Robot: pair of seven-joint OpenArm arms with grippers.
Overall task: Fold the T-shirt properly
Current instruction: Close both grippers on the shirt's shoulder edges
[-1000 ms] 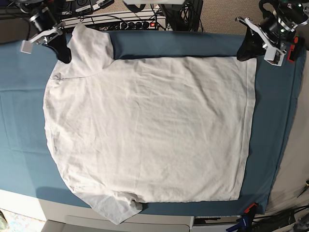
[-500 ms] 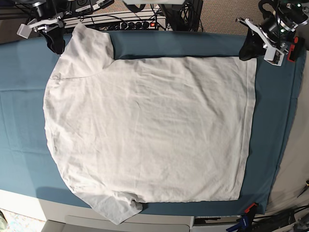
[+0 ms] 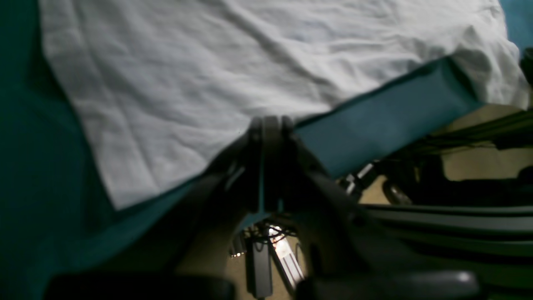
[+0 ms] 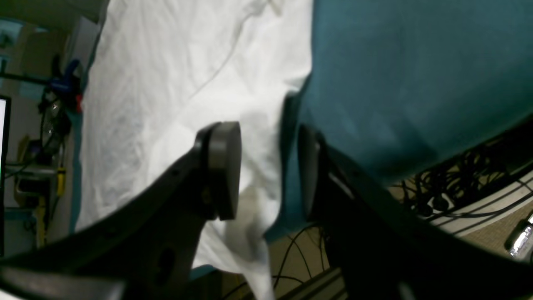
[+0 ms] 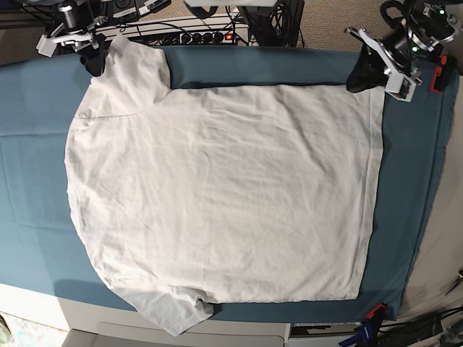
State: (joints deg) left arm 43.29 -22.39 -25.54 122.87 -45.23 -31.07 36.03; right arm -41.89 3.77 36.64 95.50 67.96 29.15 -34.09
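Teal cloth (image 5: 29,181) underlies the T-shirt (image 5: 224,195): soft, light, wrinkle-prone. Upper right, our left gripper (image 5: 359,78) sits pressed together; upper left, right gripper (image 5: 92,63) spread. We would pinch hem corners.

Lab bench, power strip (image 5: 206,36), tangled cables (image 4: 449,183)

We see the T-shirt (image 5: 217,195) spread flat on the teal cloth (image 5: 29,188); the right gripper (image 5: 92,63) hovers over its far sleeve. The left gripper (image 5: 356,79) hovers near the hem corner.
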